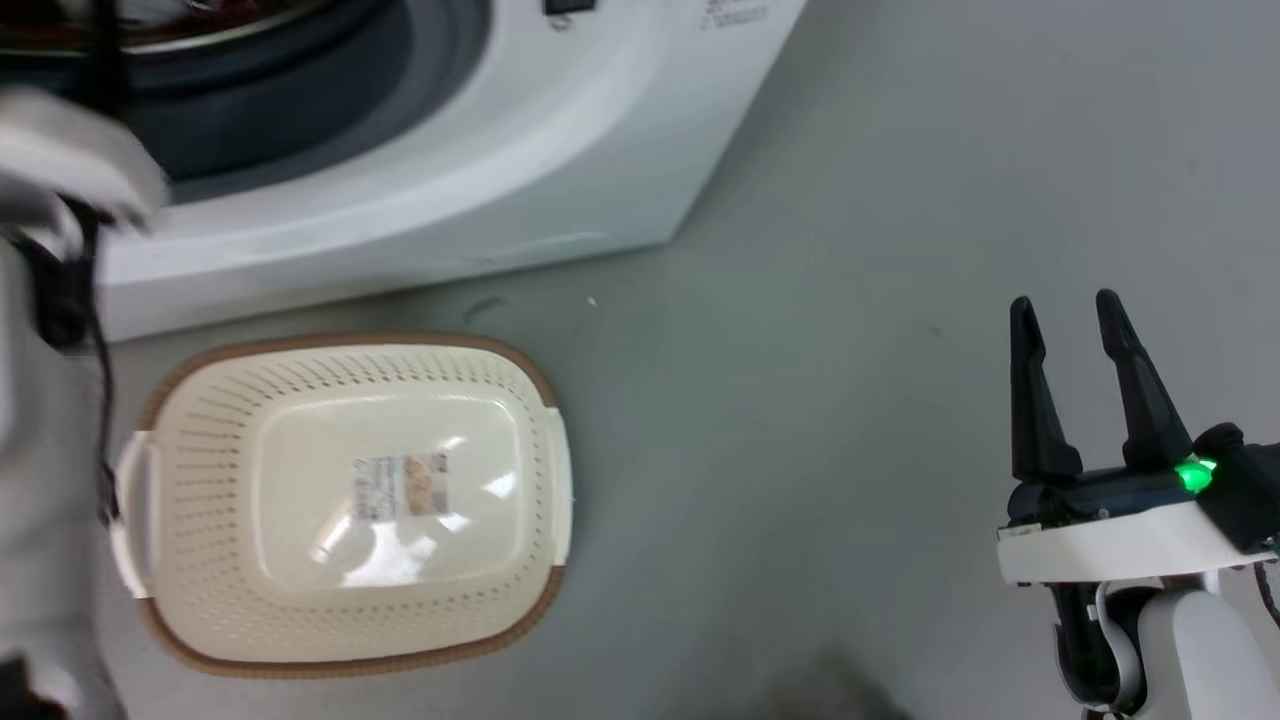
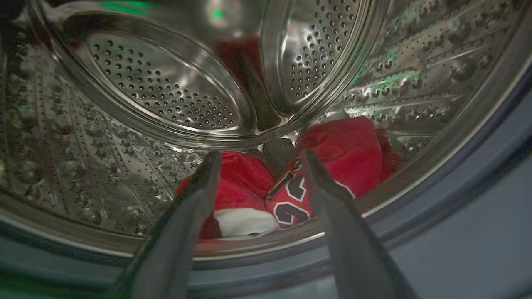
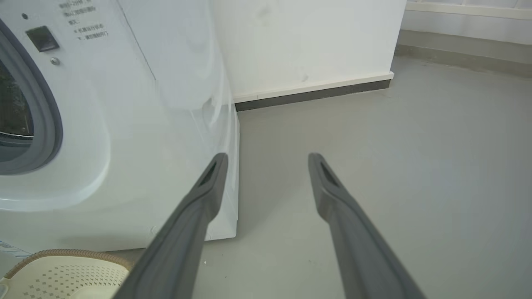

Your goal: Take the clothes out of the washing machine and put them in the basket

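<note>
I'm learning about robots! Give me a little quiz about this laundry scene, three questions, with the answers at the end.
1. Pick one. The red clothes lie: A) in the drum of the washing machine, B) in the basket, C) on top of the washing machine.
2. True or false: the basket has no clothes in it.
3. The left gripper points at the clothes. Are its fingers open or shut?

Key: 1 is A. 2 is true. 3 is open.
</note>
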Controlling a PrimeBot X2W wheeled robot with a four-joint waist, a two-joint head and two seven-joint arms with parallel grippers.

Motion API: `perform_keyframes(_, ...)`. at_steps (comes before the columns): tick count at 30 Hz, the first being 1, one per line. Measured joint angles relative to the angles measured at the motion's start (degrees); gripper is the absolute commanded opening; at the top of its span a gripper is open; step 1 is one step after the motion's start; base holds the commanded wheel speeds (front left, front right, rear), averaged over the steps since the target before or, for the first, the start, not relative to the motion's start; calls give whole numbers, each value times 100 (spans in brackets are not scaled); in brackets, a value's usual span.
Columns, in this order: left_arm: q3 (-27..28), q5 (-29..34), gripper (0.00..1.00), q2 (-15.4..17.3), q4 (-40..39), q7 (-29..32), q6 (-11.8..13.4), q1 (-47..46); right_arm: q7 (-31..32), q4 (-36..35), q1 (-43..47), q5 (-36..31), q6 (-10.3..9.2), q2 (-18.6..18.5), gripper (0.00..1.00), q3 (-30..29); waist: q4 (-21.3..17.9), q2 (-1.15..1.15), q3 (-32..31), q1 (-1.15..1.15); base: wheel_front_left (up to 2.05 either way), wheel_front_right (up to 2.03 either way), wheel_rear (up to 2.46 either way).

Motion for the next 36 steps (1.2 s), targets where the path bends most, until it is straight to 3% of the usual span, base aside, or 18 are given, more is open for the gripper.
perform_keyframes(4,-16,12,100,566,477,1090,-26,-1150,0,-88,-129,209,0,-2,100,146,-247,0,432,0,0,0,0)
perform_keyframes(8,-110,-101,100,928,994,2210,-33,-2048,0,-224,-219,325,0,-4,100,264,-502,0,819,0,0,0,0)
perform_keyframes(13,-268,-69,100,1467,1388,3179,-34,-2895,0,-266,-238,457,0,-2,100,494,-821,0,1196,-1,0,0,0)
perform_keyframes(20,-483,-59,100,1827,1704,4369,-35,-3570,0,-322,-299,601,0,-2,100,721,-1123,0,1610,-1,0,0,0)
perform_keyframes(27,-483,-121,100,1992,1747,4831,-30,-3762,0,-366,-330,683,1,-1,100,858,-1291,0,1870,0,0,0,0)
perform_keyframes(28,-482,-126,97,1998,1734,4847,-31,-3771,0,-374,-333,684,1,-1,100,862,-1306,0,1895,-1,0,0,0)
perform_keyframes(29,-477,-149,20,2004,1718,4847,-15,-3788,0,-376,-335,690,1,-1,100,862,-1317,0,1919,-1,0,0,0)
perform_keyframes(30,-475,-165,20,2004,1704,4841,2,-3796,0,-376,-336,690,1,-1,100,859,-1324,0,1940,-1,0,0,0)
perform_keyframes(31,-476,-170,0,1997,1691,4812,4,-3797,0,-377,-341,690,0,-1,100,855,-1326,0,1956,-1,0,0,0)
perform_keyframes(36,-464,-263,0,1954,1680,4660,51,-3786,0,-361,-357,669,1,-1,100,851,-1274,0,1949,-1,0,0,0)
